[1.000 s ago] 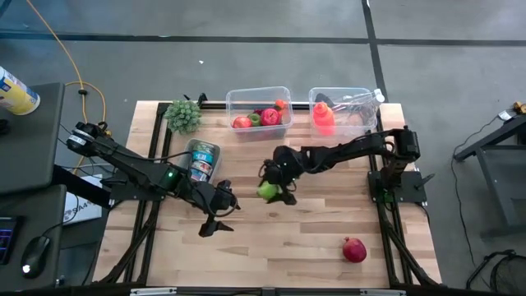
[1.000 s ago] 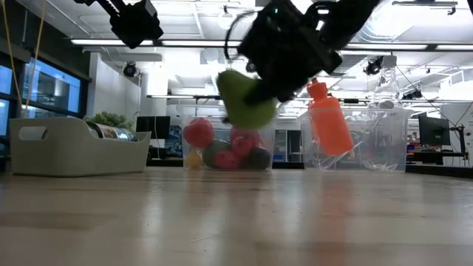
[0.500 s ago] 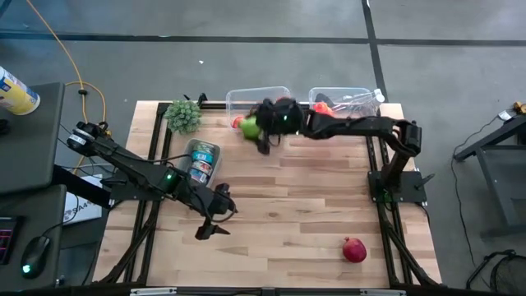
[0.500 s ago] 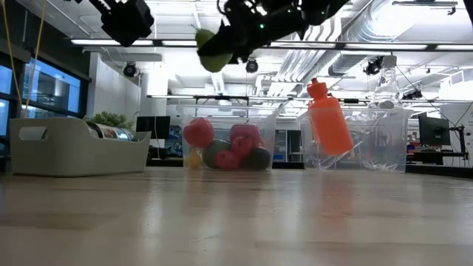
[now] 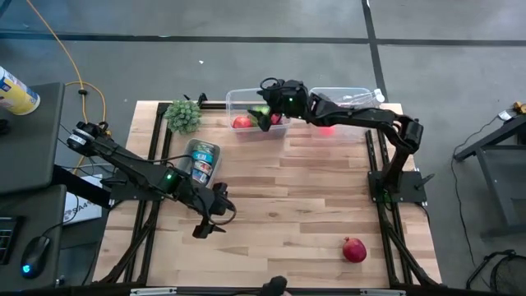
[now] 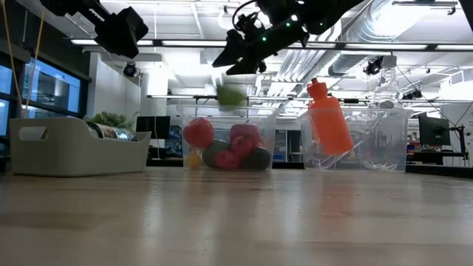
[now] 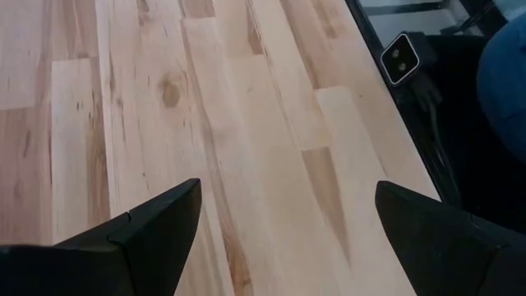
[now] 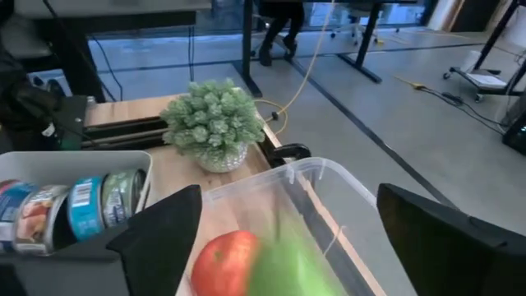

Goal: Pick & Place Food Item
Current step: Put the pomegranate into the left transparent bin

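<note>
left to right across the wooden worktop [image 5: 271,238]: the left gripper [image 5: 207,223] hangs over the bare planks in the front-left half, its jaws spread wide and empty; the left wrist view shows only wood between the two dark fingers [image 7: 140,238]. behind it, a grey bin [image 6: 70,148] holds cans [image 5: 201,159], and a small green potted plant [image 5: 183,115] stands at the back-left corner. at the back centre, a clear plastic tub [image 5: 246,97] contains red and green fruit [image 6: 229,151]. the right gripper [image 5: 267,92] is stretched over this tub, jaws apart and holding nothing. a green fruit [image 6: 231,94], blurred, is in the air just below those jaws and above the tub's contents; in the right wrist view it appears beside a red apple [image 8: 223,261] inside the tub. further right, a second clear tub [image 5: 357,111] holds an orange bottle [image 6: 328,127], tilted. a red pomegranate [image 5: 354,249] lies alone near the front-right corner, well apart from both grippers.
</note>
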{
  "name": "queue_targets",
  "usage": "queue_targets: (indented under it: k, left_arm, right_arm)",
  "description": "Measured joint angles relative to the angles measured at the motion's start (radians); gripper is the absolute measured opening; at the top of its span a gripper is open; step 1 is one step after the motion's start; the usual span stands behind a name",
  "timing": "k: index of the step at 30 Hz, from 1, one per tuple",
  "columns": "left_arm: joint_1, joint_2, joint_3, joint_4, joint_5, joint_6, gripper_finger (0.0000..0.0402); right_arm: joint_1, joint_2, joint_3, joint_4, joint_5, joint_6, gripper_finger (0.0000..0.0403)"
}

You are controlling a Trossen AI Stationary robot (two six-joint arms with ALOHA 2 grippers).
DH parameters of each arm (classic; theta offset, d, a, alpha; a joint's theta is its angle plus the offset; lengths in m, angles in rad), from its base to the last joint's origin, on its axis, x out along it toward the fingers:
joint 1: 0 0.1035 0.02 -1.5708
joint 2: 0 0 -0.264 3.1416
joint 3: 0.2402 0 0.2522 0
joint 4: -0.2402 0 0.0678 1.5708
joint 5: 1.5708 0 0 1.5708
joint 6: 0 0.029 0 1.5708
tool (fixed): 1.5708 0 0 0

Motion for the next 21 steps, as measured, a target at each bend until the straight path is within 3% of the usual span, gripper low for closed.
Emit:
queue_targets:
  k: [6, 12, 17, 21]
  left_arm:
    - [0.0, 0.0, 0.0, -0.017, 0.0, 0.025, 0.0353]
    - [0.0, 0.0, 0.0, -0.018, 0.0, 0.03, 0.0353]
    - [0.0, 0.0, 0.0, -0.017, 0.0, 0.019, 0.0353]
    - [0.0, 0.0, 0.0, -0.016, 0.0, 0.019, 0.0353]
  right_arm:
    - [0.0, 0.0, 0.0, -0.001, 0.053, 0.0, 0.0397]
    - [0.038, -0.013, 0.0, -0.017, 0.045, -0.003, 0.0385]
    - [0.117, -0.1, 0.0, -0.204, 0.048, -0.04, 0.0383]
    - [0.205, -0.169, 0.0, -0.418, 0.05, 0.085, 0.0382]
